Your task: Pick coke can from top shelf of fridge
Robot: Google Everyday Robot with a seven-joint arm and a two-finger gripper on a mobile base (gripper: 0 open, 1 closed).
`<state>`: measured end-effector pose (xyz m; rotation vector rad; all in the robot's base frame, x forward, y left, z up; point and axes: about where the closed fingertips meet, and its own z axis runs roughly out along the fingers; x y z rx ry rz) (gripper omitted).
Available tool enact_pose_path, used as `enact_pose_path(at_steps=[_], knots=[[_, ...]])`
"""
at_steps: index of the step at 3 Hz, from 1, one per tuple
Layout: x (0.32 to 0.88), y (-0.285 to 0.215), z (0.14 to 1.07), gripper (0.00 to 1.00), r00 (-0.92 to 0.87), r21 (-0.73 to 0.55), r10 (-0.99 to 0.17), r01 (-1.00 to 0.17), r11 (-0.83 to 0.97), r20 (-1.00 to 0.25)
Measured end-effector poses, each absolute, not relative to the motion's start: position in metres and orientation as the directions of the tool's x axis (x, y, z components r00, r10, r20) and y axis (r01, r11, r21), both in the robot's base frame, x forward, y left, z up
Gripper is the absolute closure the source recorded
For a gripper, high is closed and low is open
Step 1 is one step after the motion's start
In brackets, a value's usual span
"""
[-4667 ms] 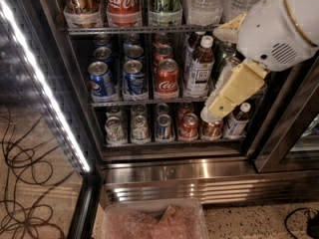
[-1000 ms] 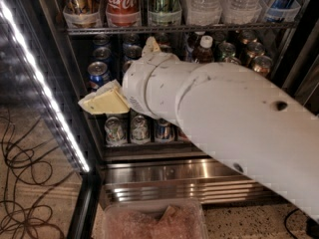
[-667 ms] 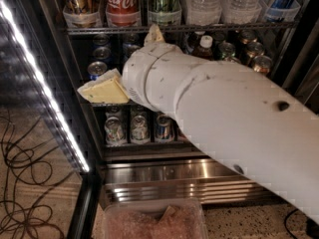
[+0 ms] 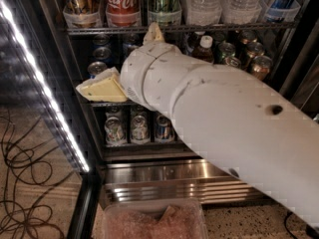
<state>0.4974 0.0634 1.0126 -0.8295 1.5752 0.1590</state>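
I see speckled tan floor (image 4: 35, 133) on left, dim. Black cables (image 4: 20, 183) looped loose across it. Clear plastic tub (image 4: 154, 222) at bottom edge, pinkish contents, just below fridge (image 4: 164, 176) base. Another black cable (image 4: 291, 225) bottom right. Gripper (image 4: 128, 60) before middle shelves, fingers spread.

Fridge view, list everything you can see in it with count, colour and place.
coke can: one, red, top shelf, second from left
gold can: one, left of it
green can: one, right of it
clear bottles: two, top shelf, right part
middle-shelf cans: several, silver-topped, beside a white-capped brown bottle
bottom-shelf cans: three showing, under the arm
light strip: one, white, left door edge
steel base: one, shiny, below the shelves
cables: dark, floor at left
arm: one, white, across the middle shelf
tool: one, cream, before the middle shelf, below the coke can
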Motion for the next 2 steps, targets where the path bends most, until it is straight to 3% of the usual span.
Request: enact_pose_path(at_steps=[2], knots=[[0.5082, 0.0437, 1.0138, 0.00, 0.057, -0.314, -0.326, -0.463, 0.829, -0.944]])
